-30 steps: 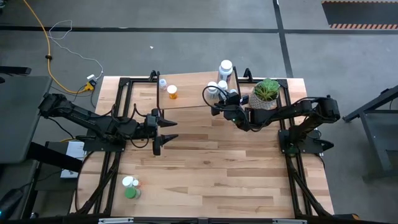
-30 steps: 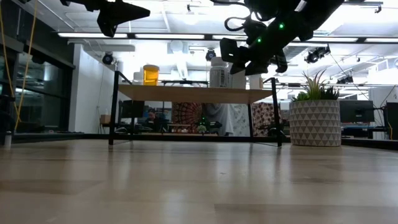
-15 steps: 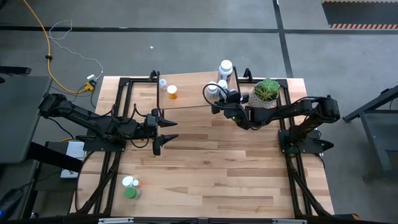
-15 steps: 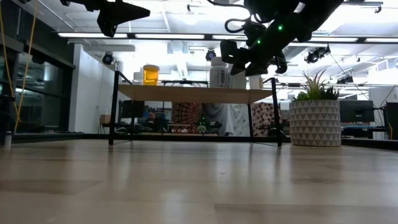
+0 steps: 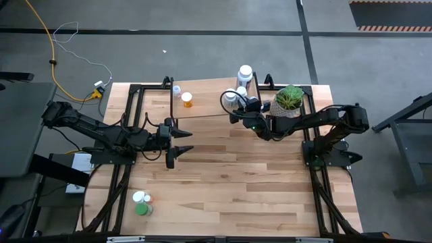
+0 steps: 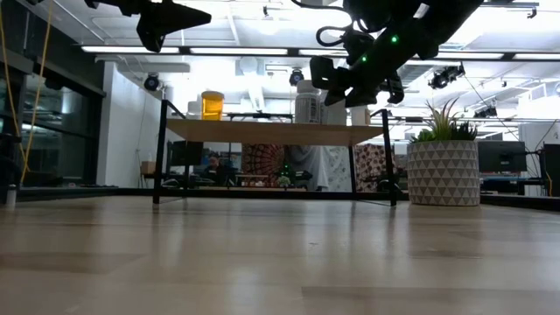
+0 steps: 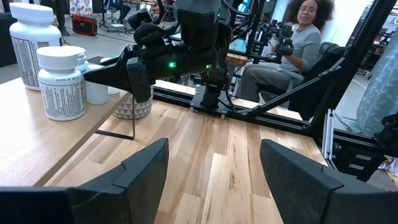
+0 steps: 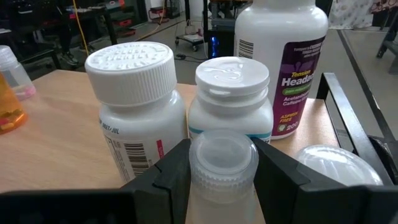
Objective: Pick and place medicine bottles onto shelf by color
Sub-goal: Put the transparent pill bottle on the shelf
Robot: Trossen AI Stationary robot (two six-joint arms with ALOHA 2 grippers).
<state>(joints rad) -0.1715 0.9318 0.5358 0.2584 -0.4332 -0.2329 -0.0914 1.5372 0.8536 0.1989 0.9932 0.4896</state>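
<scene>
Barely moved in the last second, so placement looked paused. Right gripper point(image 8: 221, 171) clamped on a clear-capped bottle point(image 8: 222, 163), hanging over the shelf point(image 5: 206, 106) right beside the white bottles point(image 8: 138, 106). Left gripper point(image 5: 181, 140) spread wide and empty above the bench point(image 5: 236, 182). Green bottle point(image 5: 142, 209) waiting near the front-left corner, probably next.
</scene>
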